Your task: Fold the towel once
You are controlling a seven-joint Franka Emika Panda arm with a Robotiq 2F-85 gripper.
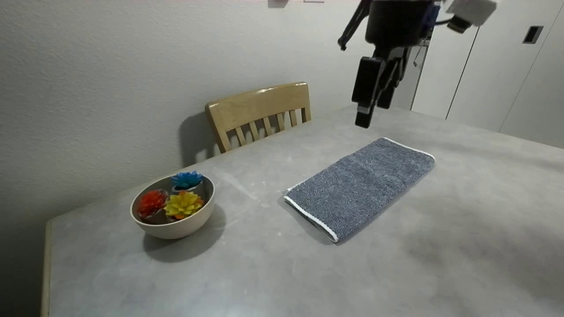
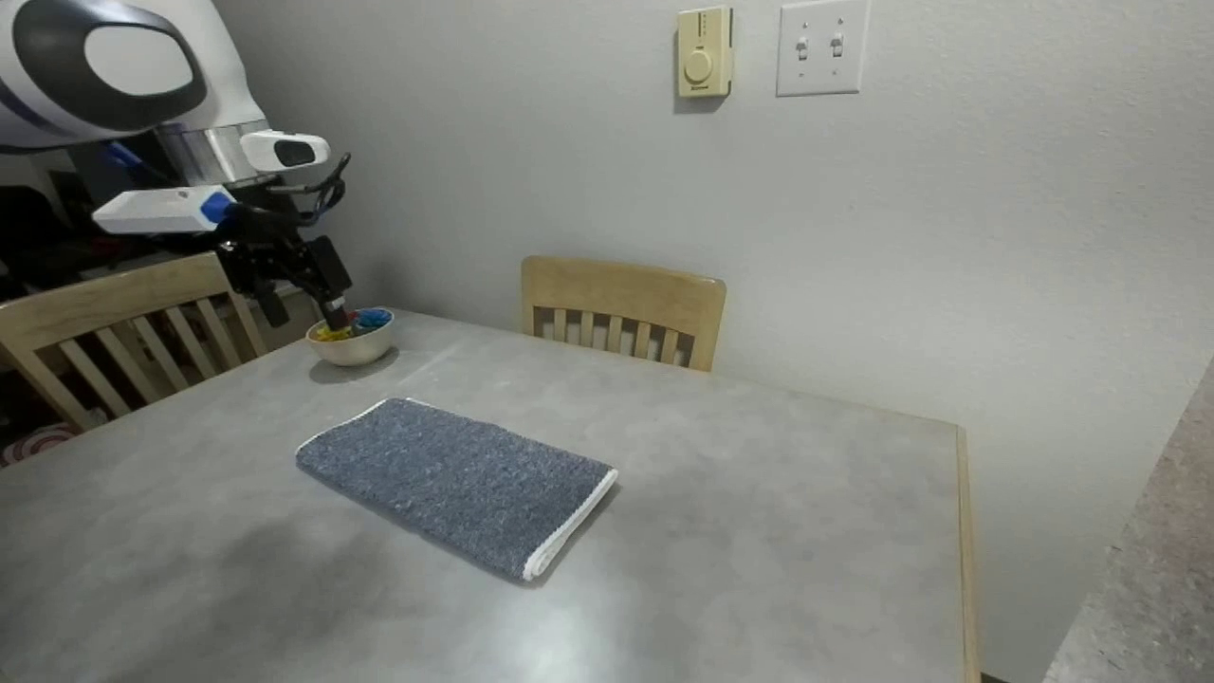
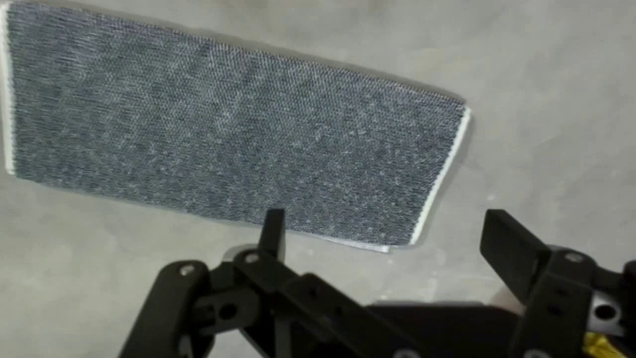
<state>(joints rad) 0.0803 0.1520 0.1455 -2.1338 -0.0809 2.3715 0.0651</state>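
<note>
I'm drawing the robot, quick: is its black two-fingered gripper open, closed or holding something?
Gripper: open, holding nothing; the blue-grey rectangular terry towel lies below.

Towel point(image 1: 360, 188): blue-grey terry, white trim along both short ends
Fold: layers stacked, the under one peeking out near a corner
Lies: flat on the grey counter point(image 1: 251, 273)

Bright glare and soft shadows mark the table point(image 2: 759, 531).
</note>
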